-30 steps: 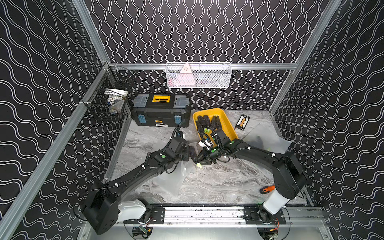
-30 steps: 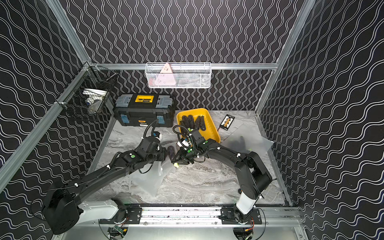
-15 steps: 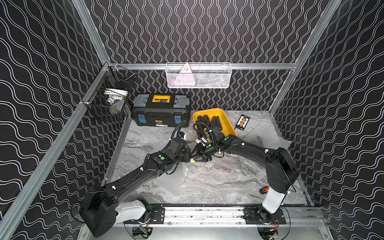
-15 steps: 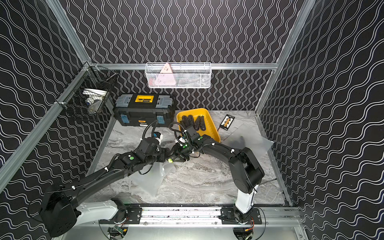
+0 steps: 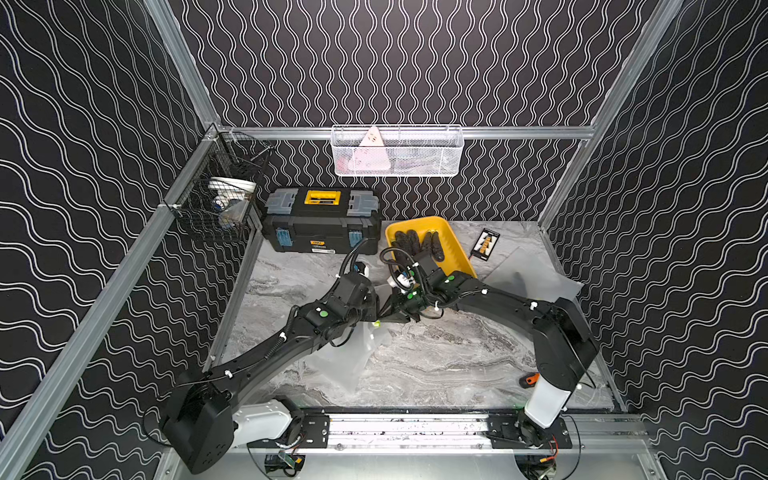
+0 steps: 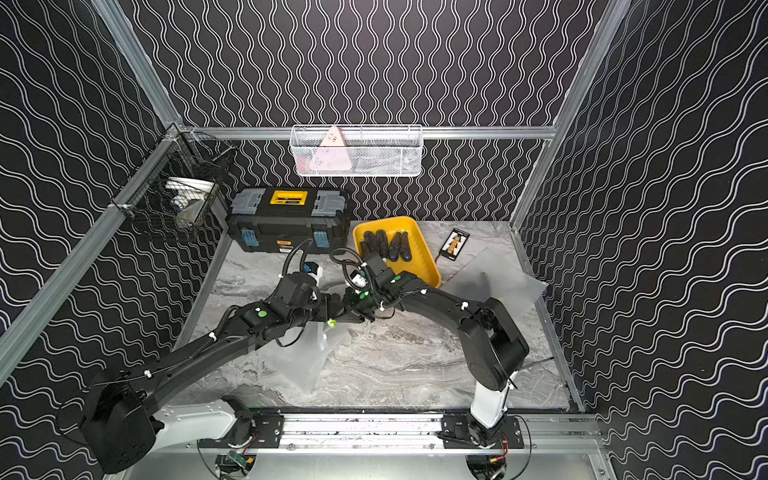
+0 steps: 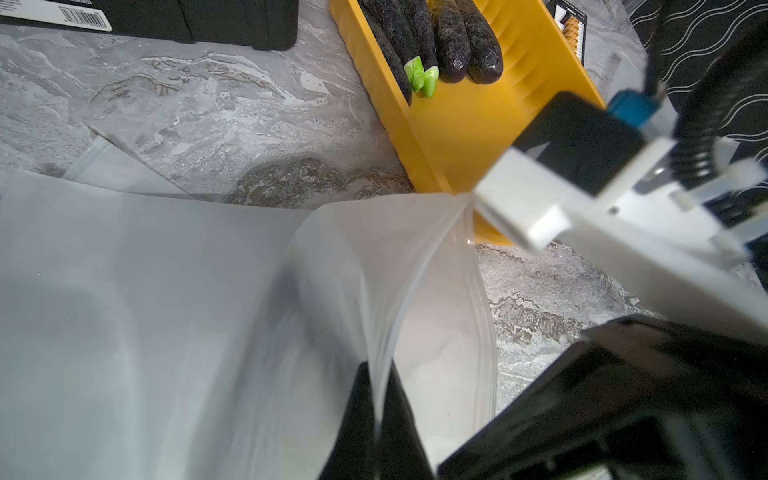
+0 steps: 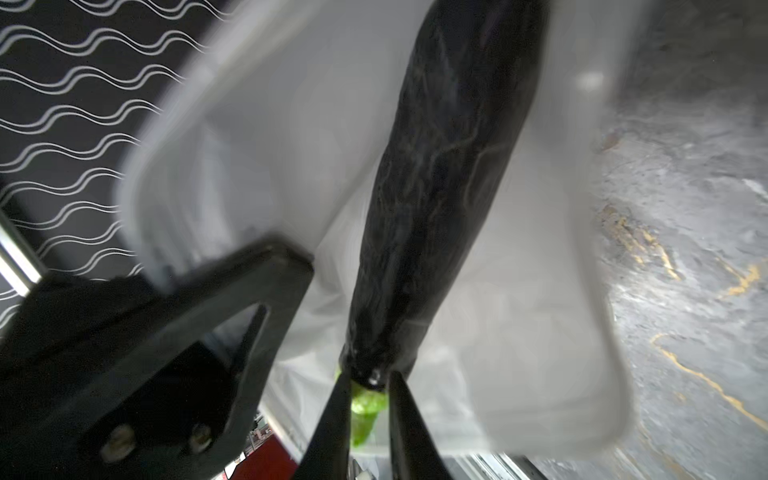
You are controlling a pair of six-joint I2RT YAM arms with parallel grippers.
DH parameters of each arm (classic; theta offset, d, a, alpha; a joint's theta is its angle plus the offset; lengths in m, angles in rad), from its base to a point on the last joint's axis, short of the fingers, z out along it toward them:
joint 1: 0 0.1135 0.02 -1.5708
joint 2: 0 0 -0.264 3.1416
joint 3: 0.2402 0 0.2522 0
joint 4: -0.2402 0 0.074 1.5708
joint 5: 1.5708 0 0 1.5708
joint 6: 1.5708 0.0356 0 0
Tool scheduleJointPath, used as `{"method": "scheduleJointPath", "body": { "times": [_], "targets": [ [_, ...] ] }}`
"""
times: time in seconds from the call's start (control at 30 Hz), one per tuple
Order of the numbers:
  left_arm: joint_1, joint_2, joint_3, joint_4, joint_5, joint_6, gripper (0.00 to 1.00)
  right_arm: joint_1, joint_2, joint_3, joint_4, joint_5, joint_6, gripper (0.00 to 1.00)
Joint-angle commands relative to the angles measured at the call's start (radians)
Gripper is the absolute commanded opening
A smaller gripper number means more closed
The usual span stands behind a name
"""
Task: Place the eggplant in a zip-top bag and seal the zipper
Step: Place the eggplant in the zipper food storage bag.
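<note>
A dark purple eggplant point(image 8: 440, 187) points away from my right gripper point(image 8: 368, 378), which is shut on its green stem point(image 8: 365, 411). Its body reaches into the open mouth of the clear zip-top bag point(image 8: 291, 124). My left gripper point(image 7: 376, 370) is shut on the bag's rim point(image 7: 386, 291) and holds it up off the table. In both top views the two grippers meet tip to tip at mid-table, left gripper point(image 5: 371, 309) and right gripper point(image 5: 384, 319), with the green stem point(image 6: 331, 322) showing between them and the bag point(image 6: 299, 357) hanging below. The eggplant's body is hidden there.
A yellow tray point(image 5: 457, 253) with several more eggplants stands just behind the right wrist. A black toolbox point(image 5: 322, 220) is at the back left. A second bag point(image 5: 536, 274) and a small card point(image 5: 485, 244) lie to the right, an orange-handled tool point(image 5: 530, 379) by the right base.
My right gripper has travelled left toward the left gripper, carrying the eggplant to the bag's mouth. The left gripper has kept its hold on the bag in nearly the same spot.
</note>
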Motion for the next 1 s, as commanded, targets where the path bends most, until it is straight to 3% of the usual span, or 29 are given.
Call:
{"method": "scheduleJointPath", "body": {
  "times": [0.0, 0.1, 0.33, 0.47, 0.6, 0.8, 0.97],
  "targets": [
    [0.001, -0.009, 0.009, 0.005, 0.013, -0.020, 0.00, 0.026, 0.037, 0.025, 0.033, 0.062, 0.001, 0.16],
    [0.005, -0.017, 0.012, -0.007, 0.012, -0.023, 0.00, 0.039, 0.061, 0.031, 0.070, 0.069, 0.022, 0.19],
    [0.070, -0.038, -0.013, -0.007, 0.048, -0.050, 0.00, 0.037, -0.018, 0.007, 0.097, 0.094, -0.008, 0.42],
    [0.093, -0.030, -0.016, -0.018, 0.047, -0.055, 0.00, 0.001, -0.079, 0.017, 0.021, 0.151, -0.071, 0.44],
    [0.096, -0.016, -0.016, -0.019, 0.047, -0.063, 0.00, -0.114, -0.104, 0.036, -0.077, 0.238, -0.160, 0.44],
    [0.095, 0.006, -0.034, 0.020, 0.083, -0.070, 0.00, -0.302, -0.040, 0.092, -0.161, 0.563, -0.367, 0.49],
    [0.095, 0.033, -0.019, 0.023, 0.092, -0.071, 0.00, -0.418, 0.082, 0.146, -0.104, 0.635, -0.455, 0.50]
  ]
}}
